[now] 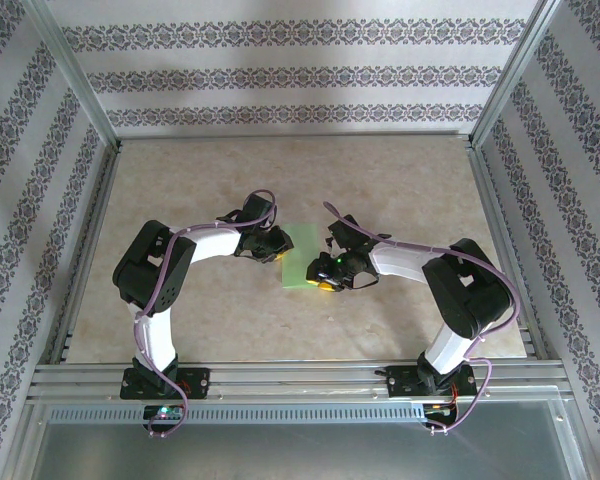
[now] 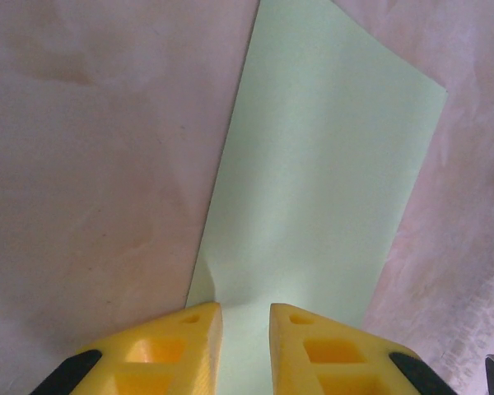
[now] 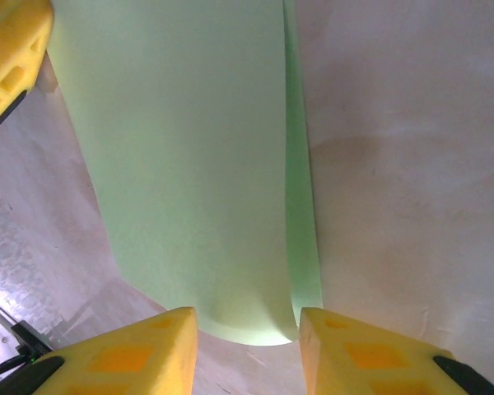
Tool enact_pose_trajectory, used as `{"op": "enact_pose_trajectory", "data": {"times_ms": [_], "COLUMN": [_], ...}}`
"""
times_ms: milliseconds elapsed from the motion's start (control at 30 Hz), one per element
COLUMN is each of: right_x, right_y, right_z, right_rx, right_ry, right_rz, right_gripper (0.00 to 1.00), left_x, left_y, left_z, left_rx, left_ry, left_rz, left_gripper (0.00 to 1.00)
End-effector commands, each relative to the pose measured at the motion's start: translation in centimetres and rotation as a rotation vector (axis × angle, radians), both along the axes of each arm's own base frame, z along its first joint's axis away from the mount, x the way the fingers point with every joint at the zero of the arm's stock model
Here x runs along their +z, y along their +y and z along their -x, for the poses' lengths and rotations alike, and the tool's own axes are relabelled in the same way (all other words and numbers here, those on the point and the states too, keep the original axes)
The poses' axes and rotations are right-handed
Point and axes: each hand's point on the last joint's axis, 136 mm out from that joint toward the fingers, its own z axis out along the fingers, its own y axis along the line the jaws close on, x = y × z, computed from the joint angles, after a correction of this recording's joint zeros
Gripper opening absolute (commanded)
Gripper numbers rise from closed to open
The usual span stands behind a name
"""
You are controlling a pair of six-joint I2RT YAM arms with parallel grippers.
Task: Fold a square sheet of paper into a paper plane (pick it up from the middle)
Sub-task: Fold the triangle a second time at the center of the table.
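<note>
While both arms reach in toward the middle of the counter (image 1: 280,170), the left arm (image 1: 165,275) comes in from the left and puts the left gripper (image 1: 268,247) at the left edge of the paper (image 1: 302,256).

Left wrist view: jaws nearly together, yellow fingers (image 2: 185,333) at the paper with a gap between them. There's a small crease in the paper just beside the left finger. The rest of the paper runs away from the jaws over the pinkish counter, with one far corner at upper right.

The paper sits mid-counter between the two grippers. It's pale green and plain, and it isn't flat. In the right wrist view the top layer bows and curls over, and a darker strip of a lower layer shows along its right side.

The right gripper (image 1: 320,282) is at the paper's right side. Its jaws are spread, with the curled near edge at the gap between them and no clamp visible. A yellow finger of the left gripper shows at the top left of that view.

The right arm (image 1: 460,290) folds back toward its base on the right.
</note>
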Motion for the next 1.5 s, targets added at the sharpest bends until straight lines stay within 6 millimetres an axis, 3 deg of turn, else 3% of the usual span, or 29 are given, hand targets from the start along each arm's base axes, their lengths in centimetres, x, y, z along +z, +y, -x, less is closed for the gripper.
{"op": "enact_pose_trajectory", "data": {"times_ms": [0, 333, 600, 867, 1467], "right_x": [1.3, 2.7, 2.1, 1.0, 0.7], "right_y": [0.6, 0.8, 1.2, 0.8, -0.8], "right_z": [-0.5, -1.8, -3.7, -2.0, -1.4], "right_rx": [0.006, -0.007, 0.001, -0.076, -0.183], "right_ry": [-0.034, -0.134, -0.15, -0.02, 0.028], "right_rz": [-0.034, -0.11, -0.133, -0.158, -0.145], "right_gripper": [0.37, 0.36, 0.37, 0.34, 0.11], "left_x": [-2.6, -2.7, -2.7, -2.2, -1.2], "left_y": [1.3, 1.3, 1.3, 1.2, 0.7], "left_z": [2.0, 2.1, 2.1, 1.9, 1.4], "left_rx": [0.018, 0.015, 0.017, 0.02, 0.016], "left_ry": [0.096, 0.096, 0.098, 0.088, 0.06], "left_rz": [-0.068, -0.071, -0.069, -0.053, -0.024], "left_gripper": [0.23, 0.23, 0.23, 0.23, 0.23]}}
